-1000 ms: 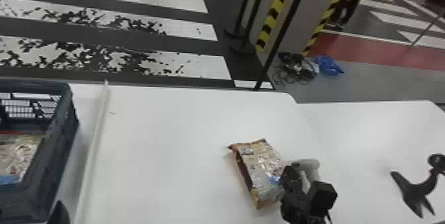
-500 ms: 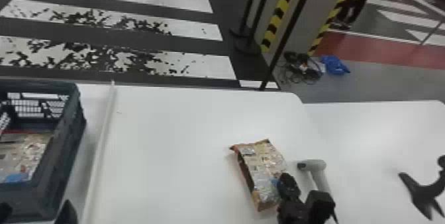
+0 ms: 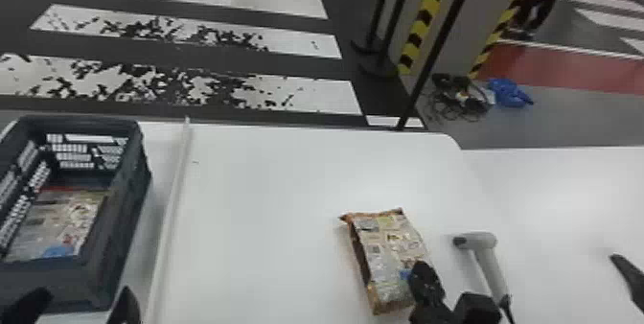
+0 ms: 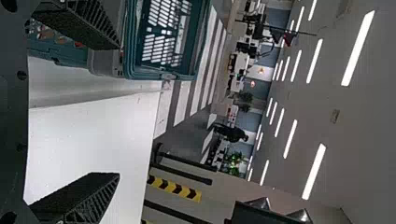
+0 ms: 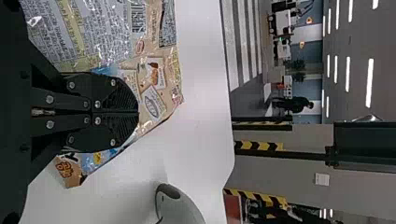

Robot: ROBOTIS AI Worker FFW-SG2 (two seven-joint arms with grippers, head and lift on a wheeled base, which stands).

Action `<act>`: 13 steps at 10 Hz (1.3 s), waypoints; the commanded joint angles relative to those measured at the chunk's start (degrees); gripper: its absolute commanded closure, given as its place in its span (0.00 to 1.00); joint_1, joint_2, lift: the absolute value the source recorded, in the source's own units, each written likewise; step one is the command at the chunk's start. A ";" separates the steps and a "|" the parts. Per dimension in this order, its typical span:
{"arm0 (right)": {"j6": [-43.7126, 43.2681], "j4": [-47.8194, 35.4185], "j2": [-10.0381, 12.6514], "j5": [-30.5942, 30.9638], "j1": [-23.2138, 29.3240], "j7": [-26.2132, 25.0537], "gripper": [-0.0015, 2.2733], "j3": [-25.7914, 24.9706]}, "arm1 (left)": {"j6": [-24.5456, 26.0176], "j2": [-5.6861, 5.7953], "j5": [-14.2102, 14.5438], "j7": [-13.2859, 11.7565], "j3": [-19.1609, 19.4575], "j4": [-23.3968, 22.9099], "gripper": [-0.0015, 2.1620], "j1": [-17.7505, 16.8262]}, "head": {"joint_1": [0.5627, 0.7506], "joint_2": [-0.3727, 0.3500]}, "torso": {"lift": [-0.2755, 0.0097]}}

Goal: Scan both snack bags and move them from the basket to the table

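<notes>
Right jaws clenched by the bag, left jaws spread at the basket

Your right gripper (image 3: 424, 276) is over the near right part of the snack bag (image 3: 383, 246), which lies flat on the counter (image 3: 258, 232), right of the middle. Its jaws are pressed together; you cannot tell whether a fold of the bag is caught between them. To the bag's right, apart from it, lies the grey hand scanner (image 3: 489, 260), its head far and its handle running near, with a black cable (image 3: 506, 305) at the handle's end.

Your left gripper (image 3: 85, 295) is by the near side of the dark basket (image 3: 120, 222) on the left, its jaws wide apart and nothing between them. Inside the basket lies what looks like the other bag (image 3: 60, 222), though the view there is soft. A pale strip (image 3: 173, 213) runs near to far just right of the basket.
</notes>
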 commanded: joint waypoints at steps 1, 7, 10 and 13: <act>2.24 -2.99 0.17 -0.01 1.79 -0.36 0.99 0.58 | -0.14 0.01 0.00 -0.06 0.00 -0.45 0.01 0.35 | 0.70 0.18 | 0.62; 7.52 -15.82 0.17 -1.42 6.01 0.08 0.90 -2.06 | -1.02 0.18 0.27 -0.94 -0.09 -2.12 0.01 1.41 | 0.70 0.18 | 0.62; 20.17 -18.63 -0.32 -1.06 3.38 9.49 0.00 -10.15 | -1.02 0.27 -0.08 -0.94 -0.09 -2.21 0.01 1.50 | 0.70 0.13 | 0.62; 25.27 -15.73 -4.98 -0.45 0.30 15.38 0.01 -16.39 | -1.02 0.36 -0.26 -0.76 0.35 -2.47 0.01 1.85 | 0.70 0.03 | 0.62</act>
